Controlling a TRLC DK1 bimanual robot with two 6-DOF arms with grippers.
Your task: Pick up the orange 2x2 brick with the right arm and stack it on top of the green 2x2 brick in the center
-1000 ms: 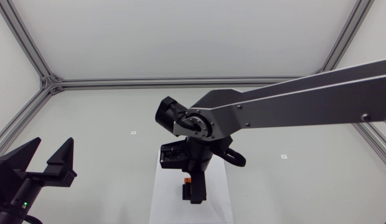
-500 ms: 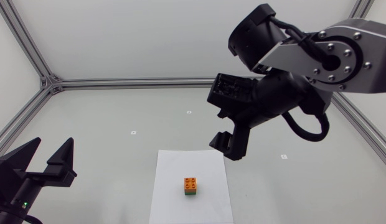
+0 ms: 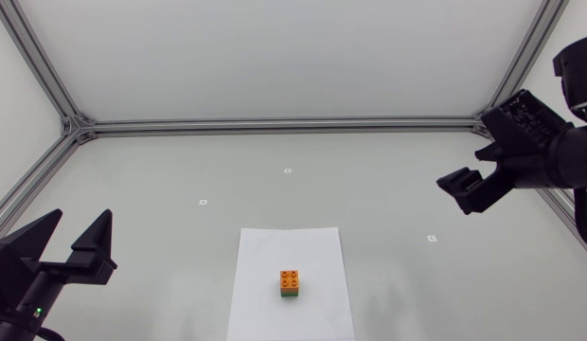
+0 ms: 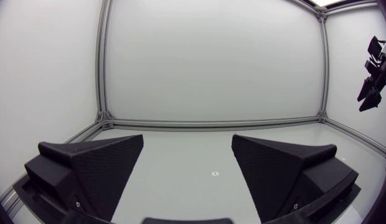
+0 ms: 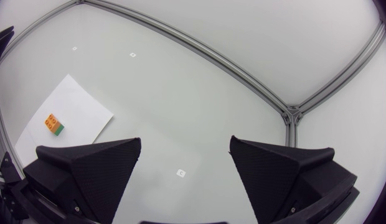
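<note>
Orange 2x2 brick (image 3: 290, 278) sits on top of green 2x2 brick (image 3: 290, 294), studs up, on the white sheet (image 3: 275, 251) by the middle of the table's (image 3: 180, 170) front edge. Right gripper (image 3: 466, 192) hangs high near the right edge, fingers wide apart, holding nothing. The stack lies well apart from it, down and toward the front centre. Left gripper (image 3: 82, 227) is at the front-left corner, fingers spread, nothing held. Bricks are square, no long axis. Stacking looks done.
</note>
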